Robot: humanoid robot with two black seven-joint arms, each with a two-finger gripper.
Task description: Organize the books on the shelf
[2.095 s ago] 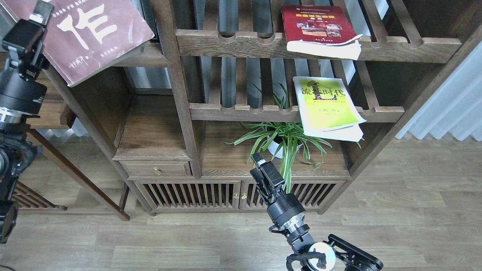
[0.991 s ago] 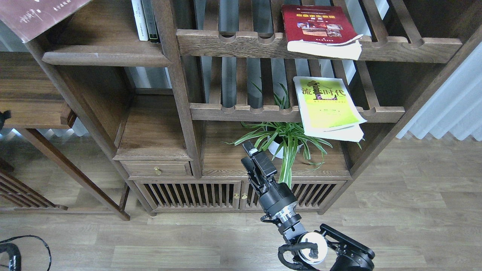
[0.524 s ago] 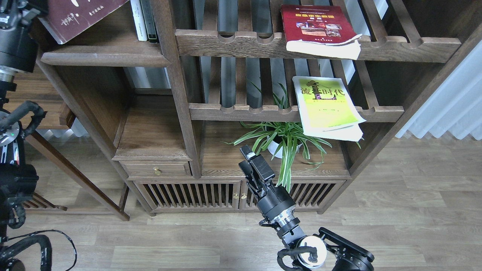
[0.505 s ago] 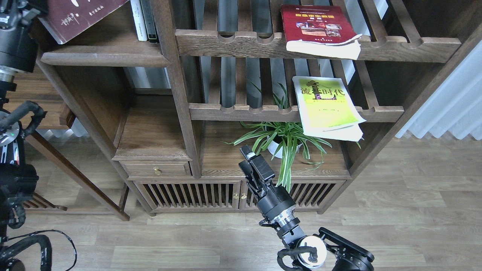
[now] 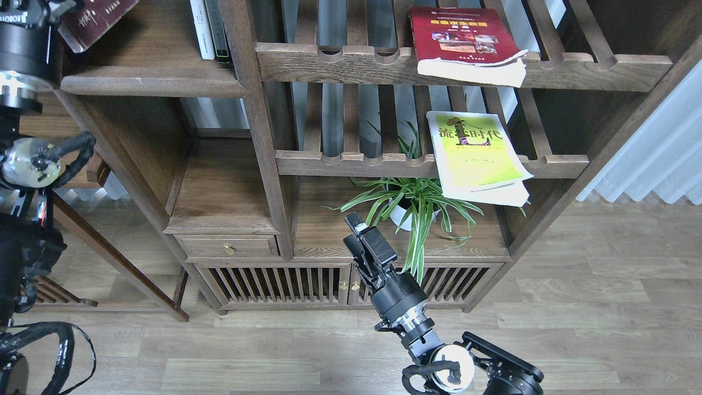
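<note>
The dark maroon book [image 5: 93, 19] shows only as a tilted corner at the top left, above the solid dark-brown shelf [image 5: 148, 85]. My left gripper [image 5: 55, 5] is at the frame's top edge, shut on that book, with most of its fingers cut off. The red book [image 5: 463, 38] lies on the upper slatted rack and overhangs its front rail. The yellow-green book [image 5: 477, 151] lies on the lower slatted rack and also overhangs. My right gripper [image 5: 364, 238] is low in the middle, in front of the cabinet, empty and dark, so how far apart its fingers are cannot be told.
Thin white and dark-green spined books [image 5: 208, 30] stand at the right end of the shelf. A potted spider plant [image 5: 411, 203] stands under the lower rack, just right of my right gripper. A vertical post [image 5: 258, 120] divides the unit. A side table [image 5: 71, 164] is at the left.
My left arm has moved the maroon book up and left, so less of it shows. My right gripper has drifted slightly left and up.
</note>
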